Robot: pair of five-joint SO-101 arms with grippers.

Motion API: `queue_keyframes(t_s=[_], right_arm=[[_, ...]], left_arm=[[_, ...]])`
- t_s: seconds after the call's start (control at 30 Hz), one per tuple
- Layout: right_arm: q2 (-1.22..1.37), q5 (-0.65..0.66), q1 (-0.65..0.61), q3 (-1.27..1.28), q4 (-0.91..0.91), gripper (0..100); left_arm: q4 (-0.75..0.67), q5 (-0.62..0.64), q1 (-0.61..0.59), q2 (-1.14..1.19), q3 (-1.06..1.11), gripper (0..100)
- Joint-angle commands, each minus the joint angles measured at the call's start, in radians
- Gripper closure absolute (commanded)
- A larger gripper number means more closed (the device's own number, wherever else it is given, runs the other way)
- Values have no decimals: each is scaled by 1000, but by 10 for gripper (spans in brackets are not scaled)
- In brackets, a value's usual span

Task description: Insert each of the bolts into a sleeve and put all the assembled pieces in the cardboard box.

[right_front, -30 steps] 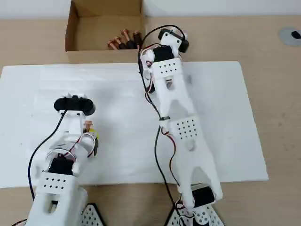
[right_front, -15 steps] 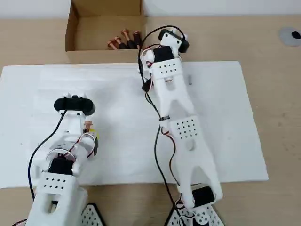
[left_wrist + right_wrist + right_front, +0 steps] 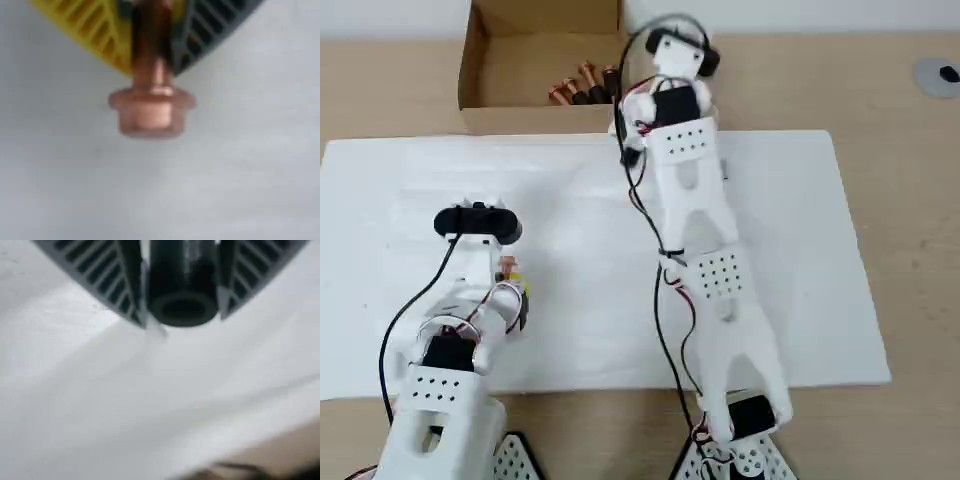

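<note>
My left gripper (image 3: 152, 45) is shut on a copper bolt (image 3: 151, 107), head end sticking out past the yellow and black fingers, just above the white foam sheet (image 3: 240, 175). From above, this arm sits at the sheet's left, the bolt (image 3: 506, 265) a small copper spot beside it. My right gripper (image 3: 182, 285) is shut on a black sleeve (image 3: 184, 307), open end outward, over the foam sheet (image 3: 100, 405). In the high view that arm (image 3: 670, 120) stretches to the sheet's far edge, beside the cardboard box (image 3: 480, 60). Several assembled pieces (image 3: 582, 88) lie in the box.
The white foam sheet (image 3: 790, 250) covers most of the wooden table (image 3: 910, 200). Cables run along both arms. A grey round fitting (image 3: 935, 75) sits at the table's far right. The box is open-topped, its right wall close to the right arm's wrist.
The right arm's wrist has moved farther back toward the box's right corner and now overlaps it. The left arm has stayed put with the bolt.
</note>
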Motion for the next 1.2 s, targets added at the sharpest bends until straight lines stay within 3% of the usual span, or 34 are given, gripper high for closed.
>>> queue_keyframes(t_s=[0.0,0.27,0.37,0.63,0.73,0.93,1.17], right_arm=[[-196,121,-22,-61,-18,988],[-306,600,-91,-44,35,988],[-298,809,-114,97,32,988],[-292,875,-177,704,31,988],[-295,931,-216,852,25,988],[-297,1099,-228,840,3,974],[-300,1352,-222,782,31,730]], left_arm=[[-14,2,-17,-12,-138,991],[-14,2,-17,-12,-282,991],[-14,2,-17,-12,-278,991],[58,-3,-25,-12,-265,991],[60,2,-84,-12,-265,991],[58,2,-190,-12,-278,991],[63,3,-193,-12,-276,992]])
